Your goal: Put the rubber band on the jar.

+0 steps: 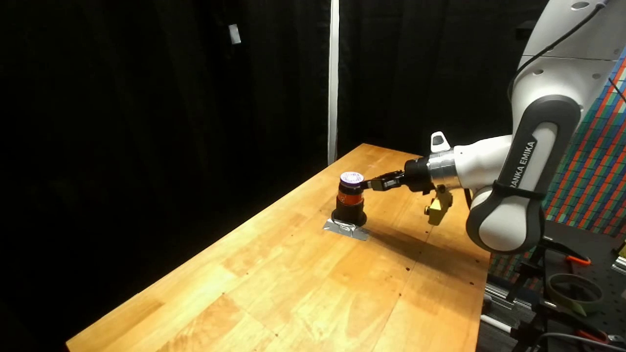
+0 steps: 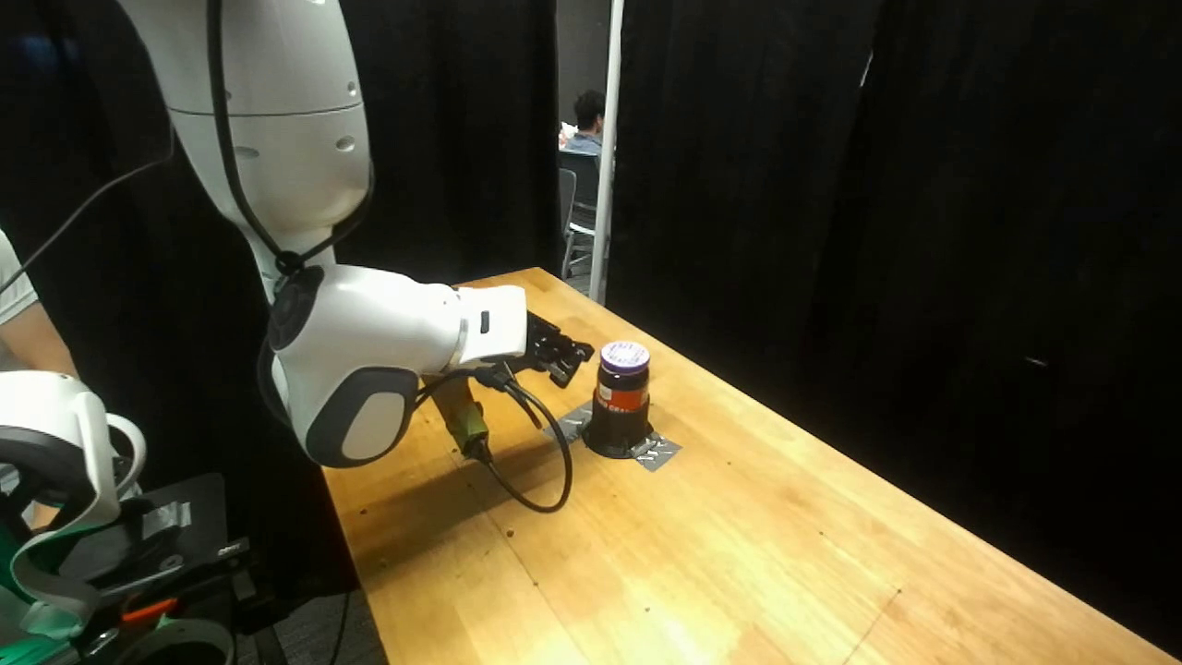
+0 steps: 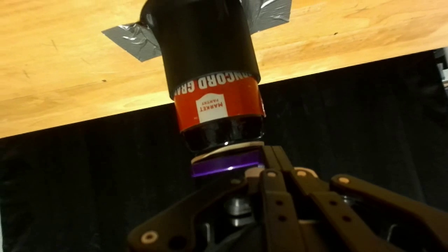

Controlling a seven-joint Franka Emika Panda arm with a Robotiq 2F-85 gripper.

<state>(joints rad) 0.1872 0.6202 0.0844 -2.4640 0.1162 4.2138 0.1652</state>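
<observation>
Black 2-finger gripper [image 3: 274,147], closed: fingertips [image 3: 284,159] together, side by side, close by the purple lid [image 3: 227,163] of the jar [image 3: 218,101]; contact w/ lid can't be told. Tan rubber band [image 3: 227,148] (qty 1) slants across where lid meets neck, its vis. end reaching the fingertips; pinched btwn them or not, can't tell. Jar (qty 1) upright in a black holder [image 2: 617,427] (qty 1), in both exterior views nearer the worktop [image 2: 739,517] edge opp. the arm [image 2: 388,319] than the arm-side edge, w/ the far corner beyond it. Duct tape [image 3: 135,42], 2 strips at holder base, wrist view. Persons [image 2: 585,142], qty 2, in an exterior view, partly seen: past the far corner and past the arm-side edge.
</observation>
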